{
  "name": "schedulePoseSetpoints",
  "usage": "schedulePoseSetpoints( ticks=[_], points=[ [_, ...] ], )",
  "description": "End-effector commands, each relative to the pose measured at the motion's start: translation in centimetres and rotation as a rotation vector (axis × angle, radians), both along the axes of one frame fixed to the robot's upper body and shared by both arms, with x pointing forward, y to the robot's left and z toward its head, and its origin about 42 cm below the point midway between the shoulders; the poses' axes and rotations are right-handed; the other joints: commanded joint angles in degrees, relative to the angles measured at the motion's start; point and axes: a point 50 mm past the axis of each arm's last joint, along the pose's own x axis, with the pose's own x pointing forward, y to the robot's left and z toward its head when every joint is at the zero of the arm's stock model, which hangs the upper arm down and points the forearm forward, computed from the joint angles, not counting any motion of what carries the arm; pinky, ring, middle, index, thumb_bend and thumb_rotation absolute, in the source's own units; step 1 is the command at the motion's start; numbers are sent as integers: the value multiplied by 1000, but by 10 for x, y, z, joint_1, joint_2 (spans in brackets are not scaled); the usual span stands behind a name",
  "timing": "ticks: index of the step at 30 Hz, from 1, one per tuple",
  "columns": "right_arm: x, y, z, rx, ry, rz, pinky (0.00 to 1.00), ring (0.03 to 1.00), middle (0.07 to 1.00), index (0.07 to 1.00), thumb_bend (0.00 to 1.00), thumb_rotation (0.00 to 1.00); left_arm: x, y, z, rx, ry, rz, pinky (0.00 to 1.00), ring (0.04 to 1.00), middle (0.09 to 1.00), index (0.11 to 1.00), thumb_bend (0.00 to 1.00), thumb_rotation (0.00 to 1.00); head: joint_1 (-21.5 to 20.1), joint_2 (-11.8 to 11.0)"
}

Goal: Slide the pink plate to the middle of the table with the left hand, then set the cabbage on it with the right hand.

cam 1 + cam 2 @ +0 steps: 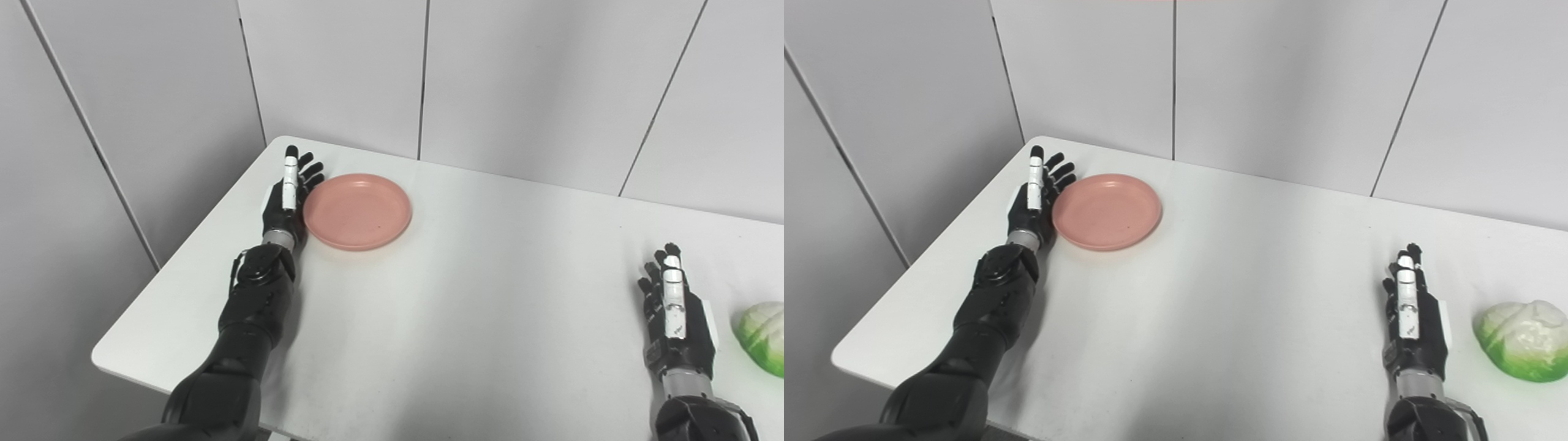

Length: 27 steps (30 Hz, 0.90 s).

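Grey wall panels close off the far side of the white table (490, 294). I see the pink plate (357, 211) near the table's far left corner, well short of its middle. My left hand (289, 199) stands edge-on against the plate's left rim, fingers straight and apart, gripping nothing. It looks light, stiff and slick, so I judge a sideways push on that rim will do. My right hand (1412, 318) waits spread and empty just left of the cabbage (1522, 348), which looks round and likely to roll.
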Motion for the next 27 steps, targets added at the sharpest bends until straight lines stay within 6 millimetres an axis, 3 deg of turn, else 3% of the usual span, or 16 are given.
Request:
schedulePoseSetpoints(
  ticks=[1, 5, 14, 19, 27],
  points=[
    [4, 3, 6, 3, -17, 13, 1000, 1000, 1000, 1000, 662, 893, 18, -9, 35, 7, -90, -37, 895, 880, 845, 849, 863, 1000, 0, 0],
    [2, 5, 6, 10, -18, 13, 1000, 1000, 1000, 1000, 652, 893, 18, -22, 34, 6, -102, -71, 886, 880, 845, 847, 849, 1000, -14, -3],
    [-3, 15, 11, -2, -26, 11, 1000, 994, 997, 1000, 637, 895, 6, -76, 28, -61, -129, -193, 894, 886, 858, 852, 841, 1000, -63, 19],
    [-3, 24, 15, -8, -24, 16, 1000, 994, 1000, 1000, 658, 901, -2, -103, 18, -66, -105, -241, 885, 876, 847, 840, 872, 1000, -102, 29],
    [-4, 38, 22, -21, -24, 20, 1000, 1000, 1000, 1000, 639, 941, -16, -141, 8, -106, -86, -349, 885, 884, 864, 850, 828, 1000, -164, 44]
  ],
)
